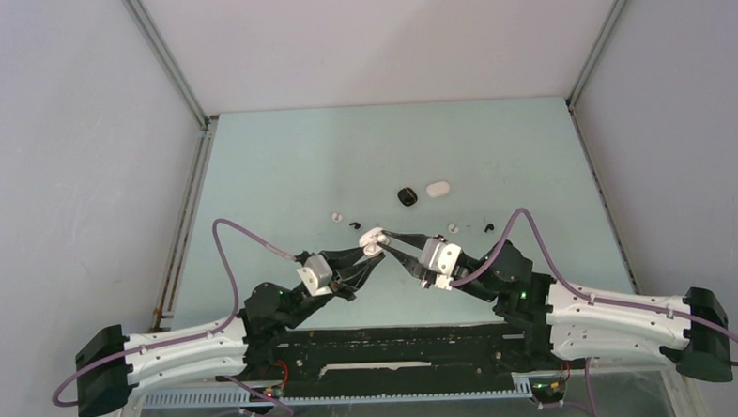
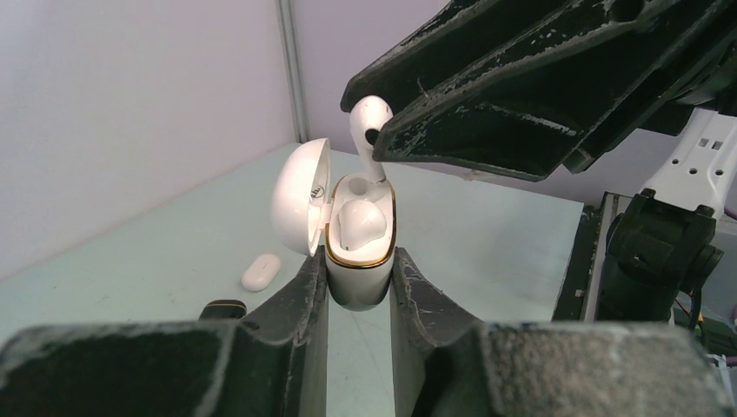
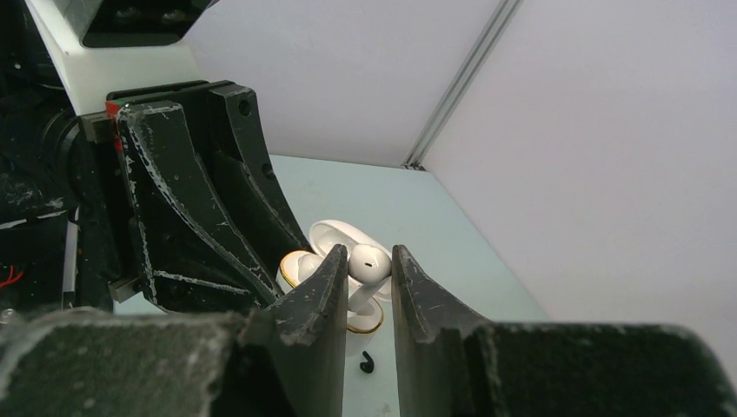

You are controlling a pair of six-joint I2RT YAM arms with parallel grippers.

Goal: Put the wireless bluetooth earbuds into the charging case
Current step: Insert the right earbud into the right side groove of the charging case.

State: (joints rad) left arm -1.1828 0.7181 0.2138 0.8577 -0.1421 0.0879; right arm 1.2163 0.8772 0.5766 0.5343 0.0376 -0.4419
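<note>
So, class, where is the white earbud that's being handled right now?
In the left wrist view it's centre-top: the white earbud hangs pinched by the right gripper, stem down at the open charging case that the left gripper holds.

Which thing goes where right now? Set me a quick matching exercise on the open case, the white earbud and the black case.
Things:
1. open case
2. white earbud
3. black case

Places:
A. in the jaws of the right gripper, over the case
B. lying loose on the table
C. in the jaws of the left gripper

Pairs: 1-C, 2-A, 3-B
</note>
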